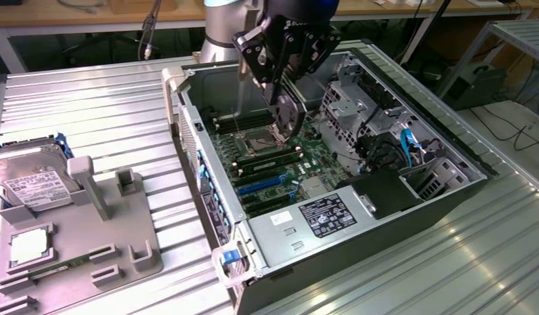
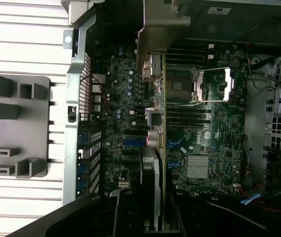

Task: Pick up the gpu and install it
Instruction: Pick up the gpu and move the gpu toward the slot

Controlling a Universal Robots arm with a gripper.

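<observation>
My gripper (image 1: 282, 88) hangs over the open computer case (image 1: 251, 246), shut on the gpu (image 1: 289, 118). The gpu is a thin black card held on edge, its lower edge well above the motherboard (image 1: 282, 161) near the CPU socket and the memory slots. In the wrist view the gpu (image 2: 161, 148) runs edge-on away from the gripper (image 2: 155, 219), with its silvery bracket (image 2: 162, 29) at the far end. It crosses above the motherboard (image 2: 214, 133), beside the CPU socket (image 2: 212, 84). Blue expansion slots (image 1: 256, 188) lie further along the board, apart from the card.
The case lies on its side on a ribbed metal table (image 1: 103, 111). Inside it are a power supply (image 1: 326, 216) and a drive cage (image 1: 357, 98). A grey parts holder (image 1: 94, 243) on the exterior view's left carries a hard drive (image 1: 28, 184).
</observation>
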